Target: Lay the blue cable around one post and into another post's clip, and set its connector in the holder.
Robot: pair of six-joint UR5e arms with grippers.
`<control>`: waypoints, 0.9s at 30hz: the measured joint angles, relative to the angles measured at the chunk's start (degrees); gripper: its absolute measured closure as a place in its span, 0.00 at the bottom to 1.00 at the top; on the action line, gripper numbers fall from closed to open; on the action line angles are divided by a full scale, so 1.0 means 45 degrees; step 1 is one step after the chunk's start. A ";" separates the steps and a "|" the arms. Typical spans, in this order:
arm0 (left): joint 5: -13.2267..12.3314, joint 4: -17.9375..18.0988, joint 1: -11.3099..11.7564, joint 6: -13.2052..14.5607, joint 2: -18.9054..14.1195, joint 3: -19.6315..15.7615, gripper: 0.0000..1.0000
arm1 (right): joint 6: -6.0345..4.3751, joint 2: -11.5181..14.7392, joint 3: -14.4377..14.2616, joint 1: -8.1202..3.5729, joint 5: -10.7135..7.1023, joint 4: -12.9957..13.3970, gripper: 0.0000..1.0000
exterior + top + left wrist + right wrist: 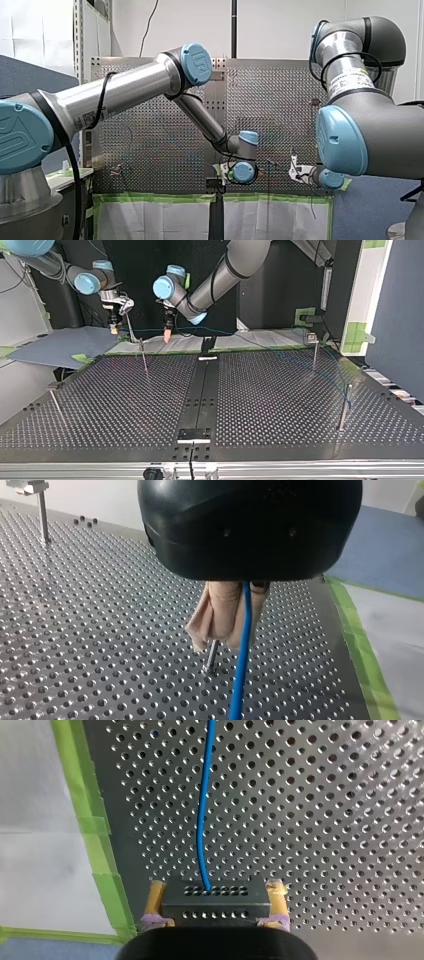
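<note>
In the left wrist view my left gripper point(225, 642) has its beige pads point(217, 615) shut on the blue cable point(242, 670), which hangs down past a thin metal post point(211, 657) just beneath. In the right wrist view my right gripper point(217, 890) has its yellow pads shut on a black perforated connector block point(215, 905), with the blue cable point(202, 820) leading out ahead of it. In the top view both grippers hover at the far edge, my right gripper point(113, 325) at the left and my left gripper point(167, 334) beside it. The cable point(250, 335) runs on to the right.
Thin posts stand on the perforated plate: one near the grippers point(144, 360), two at the top view's right point(315, 350) point(344, 407), one at its left point(55, 402). A black rail point(202, 385) runs down the middle to a small fixture point(194, 435). Green tape point(95, 825) edges the plate.
</note>
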State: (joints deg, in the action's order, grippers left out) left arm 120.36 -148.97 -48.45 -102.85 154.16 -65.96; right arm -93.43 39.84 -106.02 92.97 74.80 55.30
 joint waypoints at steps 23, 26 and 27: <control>-0.1219 0.1270 0.0106 0.0203 0.0203 -0.0003 1.00 | -0.0543 -0.0047 0.0905 -0.0489 0.0621 0.0165 1.00; -0.1489 0.1367 0.0329 0.0038 0.0292 0.0039 1.00 | -0.0548 -0.0050 0.0951 -0.0519 0.0761 0.0199 1.00; -0.1593 0.1346 0.0421 -0.0006 0.0354 0.0088 1.00 | -0.0550 -0.0050 0.0958 -0.0523 0.0781 0.0203 1.00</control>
State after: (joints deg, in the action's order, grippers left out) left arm 113.19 -142.91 -46.55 -102.88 155.75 -65.56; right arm -95.90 39.61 -101.71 90.61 78.31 56.21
